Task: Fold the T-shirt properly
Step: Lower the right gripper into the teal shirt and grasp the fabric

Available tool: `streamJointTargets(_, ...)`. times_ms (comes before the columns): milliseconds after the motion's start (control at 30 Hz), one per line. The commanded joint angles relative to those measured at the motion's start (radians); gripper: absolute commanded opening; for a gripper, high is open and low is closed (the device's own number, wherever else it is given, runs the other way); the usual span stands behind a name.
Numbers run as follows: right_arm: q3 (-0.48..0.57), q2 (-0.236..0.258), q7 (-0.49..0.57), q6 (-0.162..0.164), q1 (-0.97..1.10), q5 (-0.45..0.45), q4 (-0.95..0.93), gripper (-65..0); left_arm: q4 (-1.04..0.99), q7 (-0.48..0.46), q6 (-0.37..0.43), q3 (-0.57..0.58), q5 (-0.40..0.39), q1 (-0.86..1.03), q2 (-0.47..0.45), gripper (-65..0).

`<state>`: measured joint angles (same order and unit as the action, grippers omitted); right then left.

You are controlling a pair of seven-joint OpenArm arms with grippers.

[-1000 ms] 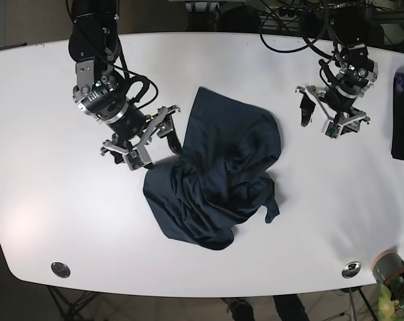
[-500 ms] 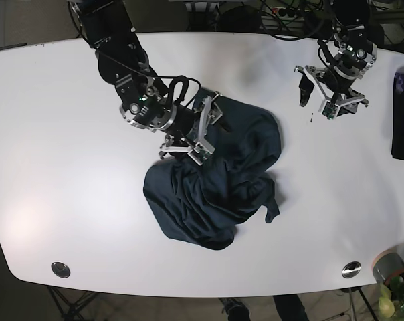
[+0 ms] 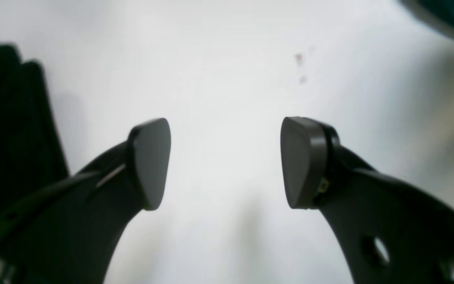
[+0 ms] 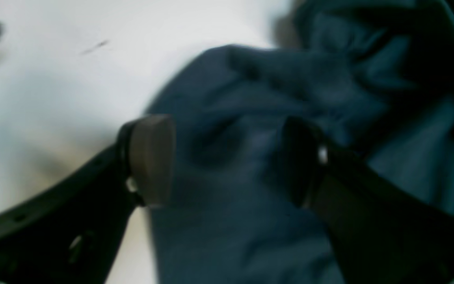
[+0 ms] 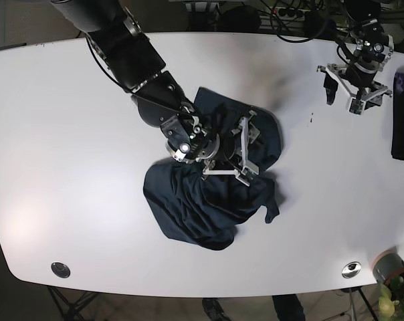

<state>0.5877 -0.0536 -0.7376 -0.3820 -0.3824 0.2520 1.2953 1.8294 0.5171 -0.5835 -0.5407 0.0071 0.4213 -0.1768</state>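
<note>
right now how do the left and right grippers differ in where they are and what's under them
The right gripper sits over the middle of the crumpled T-shirt, with dark blue cloth between its fingers; the left gripper is off near the table's far edge, with only bare white surface between its fingers. The right arm reaches far across the table; the left is drawn back. Both are open and hold nothing.

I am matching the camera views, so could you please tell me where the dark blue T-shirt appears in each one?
Base: T-shirt crumpled mid-table, under the right gripper.
Right wrist: fills centre and right, between open fingers.
Left wrist: only a blurred dark edge, top right corner.
Shared landmark: white table.
</note>
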Motion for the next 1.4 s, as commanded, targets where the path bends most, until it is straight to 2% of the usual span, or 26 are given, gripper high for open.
streamJointTargets(0, -0.004, -0.025, 0.062, -0.002, -0.06, 0.013, -0.042, -23.9, 0.014, -0.018, 0.007, -0.008, -0.008, 0.0, -0.014, -25.7)
streamJointTargets(500, -0.004, -0.068, 0.252, -0.002, -0.201, 0.014, -0.379, -23.8, 0.014, -0.018, 0.007, -0.002, -0.009, 0.008, -0.008, -25.7)
streamJointTargets(700, 0.002, -0.075, 0.253, -0.002, -0.195, 0.016, -0.374, -24.1, 0.013, -0.018, 0.007, 0.0, -0.009, 0.006, -0.008, -25.7)
streamJointTargets(867, 0.085, -0.098, 0.252, 0.001, -0.183, 0.016, -0.369, -24.1, 0.002, -0.019, 0.007, 0.003, -0.011, 0.006, -0.007, -25.7)
streamJointTargets(1100, 0.177, -0.103, 0.255, 0.077, -0.18, 0.022, -0.368, -24.1, -0.027, -0.022, 0.007, 0.014, -0.011, 0.006, -0.008, -25.7)
streamJointTargets(1367, 0.225, -0.103, 0.257, 0.133, -0.18, 0.022, -0.368, -24.1, -0.027, -0.022, 0.007, 0.014, -0.011, 0.004, -0.008, -25.7)
